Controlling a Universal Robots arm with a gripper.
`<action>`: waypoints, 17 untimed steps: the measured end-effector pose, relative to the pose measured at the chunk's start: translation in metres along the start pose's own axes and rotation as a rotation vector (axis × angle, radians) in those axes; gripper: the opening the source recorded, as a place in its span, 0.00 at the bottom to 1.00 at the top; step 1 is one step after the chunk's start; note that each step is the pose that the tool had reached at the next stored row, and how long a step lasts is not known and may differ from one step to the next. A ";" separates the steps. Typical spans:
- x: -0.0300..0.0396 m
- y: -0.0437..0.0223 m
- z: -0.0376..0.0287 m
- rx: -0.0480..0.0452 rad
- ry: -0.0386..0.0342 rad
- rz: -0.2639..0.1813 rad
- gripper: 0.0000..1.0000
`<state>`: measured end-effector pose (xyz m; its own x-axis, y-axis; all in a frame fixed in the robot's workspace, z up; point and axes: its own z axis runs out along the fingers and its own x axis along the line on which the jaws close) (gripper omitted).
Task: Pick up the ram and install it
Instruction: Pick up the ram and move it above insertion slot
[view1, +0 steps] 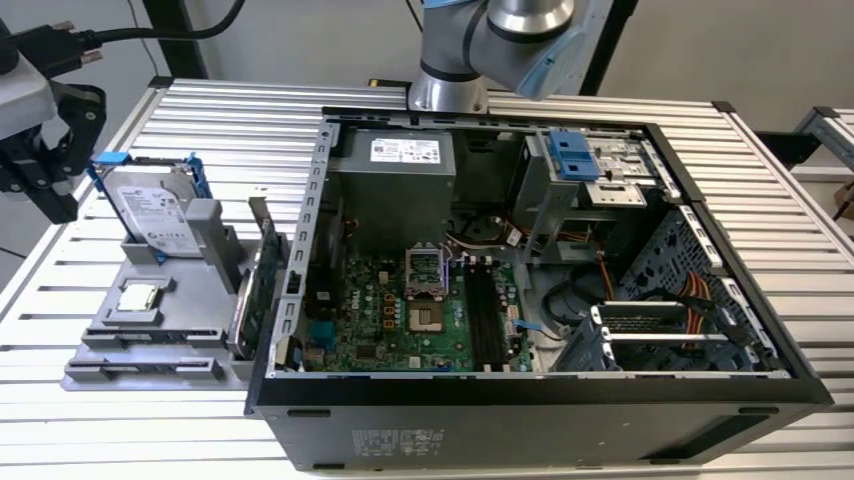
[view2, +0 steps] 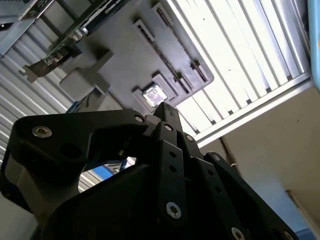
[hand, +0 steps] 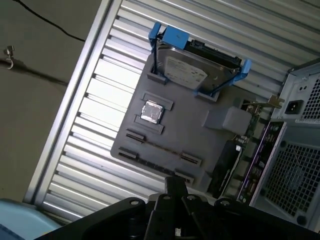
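My gripper (view1: 59, 205) hangs high at the exterior view's left, beyond the grey parts holder (view1: 200, 235). In both wrist views its black fingertips (view2: 165, 109) (hand: 175, 184) meet in a point with nothing between them. They sit over the holder's slotted edge (hand: 150, 165). A thin dark strip (hand: 160, 148) runs along one long slot; I cannot tell whether that is the ram. The open computer case (view1: 534, 390) lies at centre, its motherboard (view1: 400, 320) and dark memory slots (view1: 481, 320) facing up.
The holder also carries a silver hard drive in a blue frame (view1: 150, 215) (hand: 192, 70), a square processor chip (view1: 140, 297) (hand: 152, 111) and an upright green expansion card (view1: 254, 295). The arm's base (view1: 454, 60) stands behind the case. The slatted table's edge (hand: 65, 125) is close.
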<state>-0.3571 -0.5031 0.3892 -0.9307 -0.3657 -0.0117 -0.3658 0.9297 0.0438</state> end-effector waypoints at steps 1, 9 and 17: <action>0.0000 0.0000 0.0000 0.0000 0.0002 -0.004 0.00; 0.0000 0.0000 -0.0004 -0.0004 0.0021 -0.043 0.00; 0.0000 0.0000 -0.0004 -0.0009 0.0037 -0.082 0.00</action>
<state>-0.3571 -0.5032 0.3896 -0.8974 -0.4410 -0.0116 -0.4411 0.8964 0.0438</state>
